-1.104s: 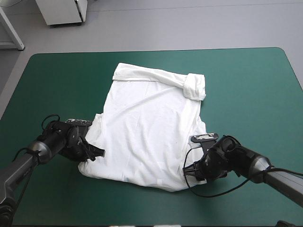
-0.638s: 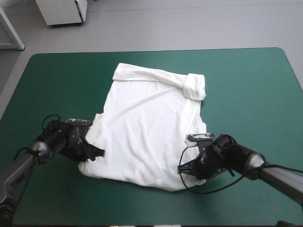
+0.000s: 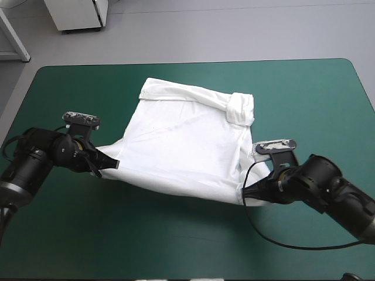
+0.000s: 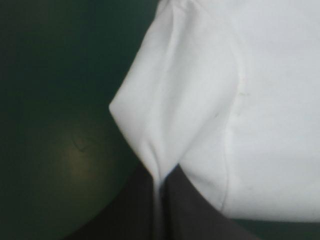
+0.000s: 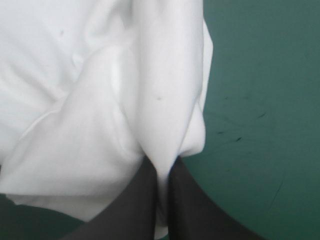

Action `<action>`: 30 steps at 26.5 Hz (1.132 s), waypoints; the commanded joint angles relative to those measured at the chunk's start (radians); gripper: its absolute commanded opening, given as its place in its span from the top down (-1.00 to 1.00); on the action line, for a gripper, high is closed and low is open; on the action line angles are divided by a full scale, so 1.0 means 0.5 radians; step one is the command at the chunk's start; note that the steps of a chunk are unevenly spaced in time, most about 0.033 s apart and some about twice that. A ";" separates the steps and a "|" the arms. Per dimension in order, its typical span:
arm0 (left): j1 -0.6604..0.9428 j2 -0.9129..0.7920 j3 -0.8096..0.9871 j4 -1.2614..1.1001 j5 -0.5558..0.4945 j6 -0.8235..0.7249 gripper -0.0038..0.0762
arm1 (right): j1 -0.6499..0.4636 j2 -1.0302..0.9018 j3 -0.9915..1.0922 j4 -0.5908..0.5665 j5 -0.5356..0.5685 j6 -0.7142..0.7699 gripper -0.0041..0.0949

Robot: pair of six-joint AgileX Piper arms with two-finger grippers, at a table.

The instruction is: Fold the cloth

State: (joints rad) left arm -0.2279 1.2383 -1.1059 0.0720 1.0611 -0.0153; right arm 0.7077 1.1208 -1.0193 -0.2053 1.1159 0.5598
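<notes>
The left gripper (image 3: 112, 165) and right gripper (image 3: 246, 195) each clamp 1 near corner of the T-shirt (image 3: 187, 143), holding its near edge above the teal-green cover (image 3: 176, 246).

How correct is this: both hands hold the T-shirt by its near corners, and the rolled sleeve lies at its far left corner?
One detail is wrong. The rolled sleeve lies at the far right corner of the T-shirt, not the far left, as the high view shows. The left hand and the right hand do hold its near corners.
</notes>
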 commanded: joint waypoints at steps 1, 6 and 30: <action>0.000 -0.118 -0.290 -0.080 0.041 0.053 0.96 | -0.004 -0.143 -0.285 -0.123 0.086 -0.017 0.95; 0.000 -0.137 -0.947 -0.415 0.088 0.160 0.96 | -0.004 -0.132 -1.117 -0.137 0.133 -0.314 0.95; 0.000 -0.062 -2.666 -0.811 -0.446 0.302 0.96 | -0.004 0.526 -3.434 0.443 -0.003 -1.003 0.90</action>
State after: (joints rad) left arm -0.2279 1.1948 -2.4068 -0.2910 0.9450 0.1220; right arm 0.7068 1.3970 -2.7085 -0.0158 1.2434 0.0769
